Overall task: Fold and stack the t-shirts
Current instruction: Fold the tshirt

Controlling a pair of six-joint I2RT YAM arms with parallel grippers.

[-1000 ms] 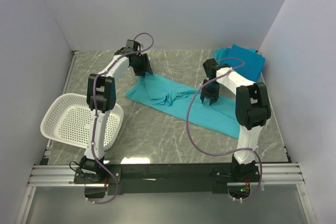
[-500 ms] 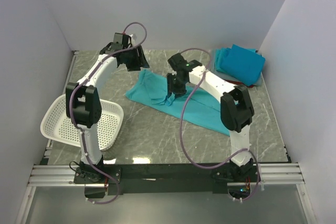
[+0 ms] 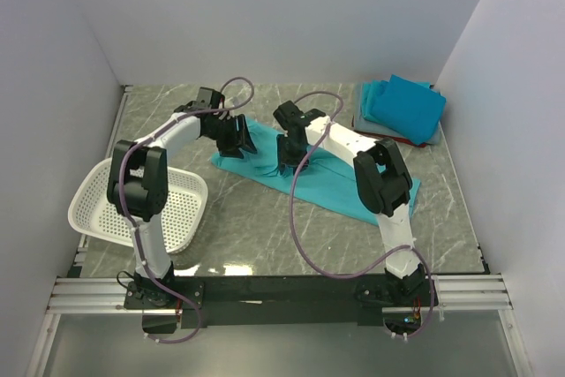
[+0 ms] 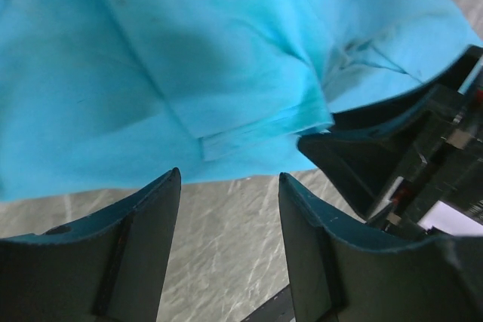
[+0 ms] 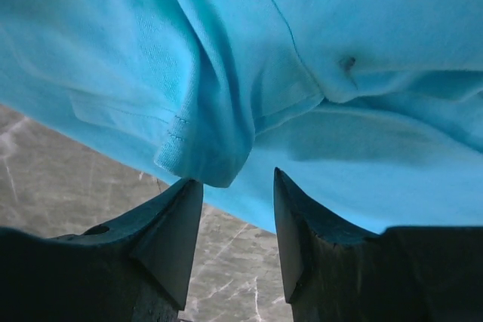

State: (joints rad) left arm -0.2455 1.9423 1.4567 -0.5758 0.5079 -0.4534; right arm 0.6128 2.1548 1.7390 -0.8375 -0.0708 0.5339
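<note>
A bright teal t-shirt [image 3: 344, 187] lies crumpled across the middle of the table. My left gripper [image 3: 242, 141] hovers over its left end, and my right gripper [image 3: 289, 154] is a short way to the right over its bunched middle. In the left wrist view the left gripper [image 4: 229, 177] is open with bare table between its fingers, the shirt's hem [image 4: 226, 137] just beyond the tips. In the right wrist view the right gripper [image 5: 238, 179] is open, with a hanging fold of cloth [image 5: 207, 152] at its left fingertip. Folded t-shirts [image 3: 404, 105] are stacked at the back right.
A white perforated basket [image 3: 97, 192] sits at the front left, partly over the table's edge. Walls close the table on the left, back and right. The two grippers are close together, and the right one's dark body [image 4: 400, 156] shows in the left wrist view.
My right gripper has swept left from the shirt's right half to its bunched middle. My left gripper has come from the back edge to the shirt's left end.
</note>
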